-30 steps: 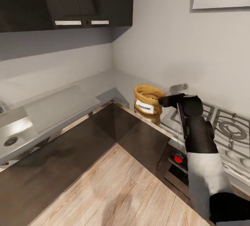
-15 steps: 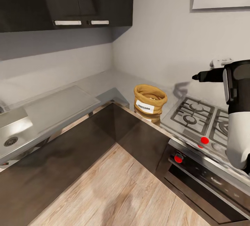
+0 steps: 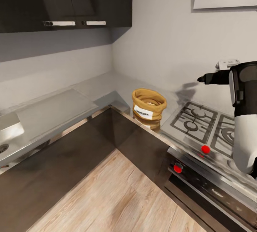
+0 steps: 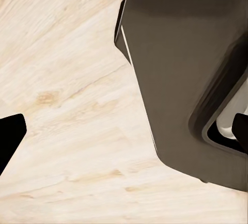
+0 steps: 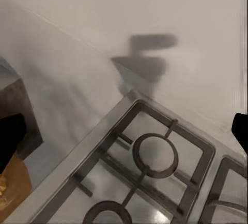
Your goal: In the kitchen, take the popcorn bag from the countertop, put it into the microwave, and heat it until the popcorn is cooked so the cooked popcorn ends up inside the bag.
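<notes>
Popcorn bag (image 3: 149, 108): tan cloth sack, rolled rim, white label with dark text facing the room. Upright on the tabletop (image 3: 103, 89) at the inner corner of the L, close to the front edge. Pale pieces show inside the mouth. Nothing touches it. A tan sliver of it (image 5: 11, 190) shows at the edge of the right wrist view.

Tabletop: grey brushed steel, running along two walls. Sink (image 3: 7, 135) at the far left end in the head view.

Hob (image 3: 194, 121): steel, with dark wire grates and ring burners, just beside the bag on its right. Seen from above in the right wrist view (image 5: 150, 157). Two red knobs (image 3: 205, 149) on the front edge below it.

Cabinets (image 3: 64, 0): glossy dark, wall-mounted above the tabletop, with two pale bar handles. Dark base units (image 3: 71, 153) below.

Floor (image 3: 117, 196): light wood planks; also in the left wrist view (image 4: 67, 105), beside a dark curved body (image 4: 191, 69).

Right arm (image 3: 244, 117): white and black, raised over the hob, well apart from the bag. Right claw (image 3: 208, 79): dark, pointing toward the corner wall, casting a shadow there; whether its fingers are apart or together cannot be told.

Left claw: dark tips at opposite edges of the left wrist view, spread wide, holding nothing.
</notes>
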Robot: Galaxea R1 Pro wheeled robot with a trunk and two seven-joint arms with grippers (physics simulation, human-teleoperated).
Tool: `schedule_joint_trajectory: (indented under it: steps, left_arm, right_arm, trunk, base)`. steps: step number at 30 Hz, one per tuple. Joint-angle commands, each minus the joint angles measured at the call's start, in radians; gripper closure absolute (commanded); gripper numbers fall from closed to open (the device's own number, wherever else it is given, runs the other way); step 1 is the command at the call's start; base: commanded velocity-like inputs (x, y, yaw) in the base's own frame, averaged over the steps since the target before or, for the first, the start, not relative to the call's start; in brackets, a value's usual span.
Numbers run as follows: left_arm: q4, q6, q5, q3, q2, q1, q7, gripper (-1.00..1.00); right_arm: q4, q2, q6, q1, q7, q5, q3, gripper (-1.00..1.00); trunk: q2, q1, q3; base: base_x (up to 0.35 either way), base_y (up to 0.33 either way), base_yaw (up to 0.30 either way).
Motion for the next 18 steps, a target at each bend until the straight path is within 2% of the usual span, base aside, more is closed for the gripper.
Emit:
schedule_joint_trajectory:
  steps: [1,6,9,10,17,18]
  left_arm:
    - [-0.002,-0.002,0.004,0.001,0.0,0.0,0.003,-1.0]
    - [-0.001,-0.002,0.004,0.001,0.0,0.0,0.003,-1.0]
    - [-0.001,-0.002,0.004,0.001,0.0,0.0,0.003,-1.0]
    - [-0.001,-0.002,0.004,0.001,0.0,0.0,0.004,-1.0]
    - [-0.001,-0.002,0.005,0.001,0.0,0.0,0.004,-1.0]
    - [-0.001,-0.003,0.005,0.0,0.0,0.0,0.002,-1.0]
  right_arm:
    - [0.0,0.0,0.003,-0.001,0.009,0.012,-0.001,-1.0]
    - [0.003,0.003,0.003,0.006,0.007,0.009,0.001,-1.0]
    - [0.003,0.032,0.003,0.01,0.007,0.009,0.001,-1.0]
    - [0.004,0.051,0.003,0.011,0.007,0.009,0.001,-1.0]
    - [0.006,0.067,0.003,0.043,0.01,0.004,0.002,-1.0]
    - [0.001,0.113,0.003,0.075,0.008,0.009,0.006,-1.0]
  trunk:
    - [-0.001,0.0,-0.001]
    - [-0.001,0.0,-0.001]
    - [-0.001,0.0,-0.001]
    - [-0.001,0.0,-0.001]
    - [-0.001,0.0,-0.001]
    - [-0.001,0.0,-0.001]
  base:
    - [0.154,-0.239,0.007]
    - [0.154,-0.24,0.19]
    - [0.154,-0.24,0.267]
    - [0.154,-0.24,0.274]
    - [0.122,-0.186,0.276]
    - [0.005,-0.007,0.276]
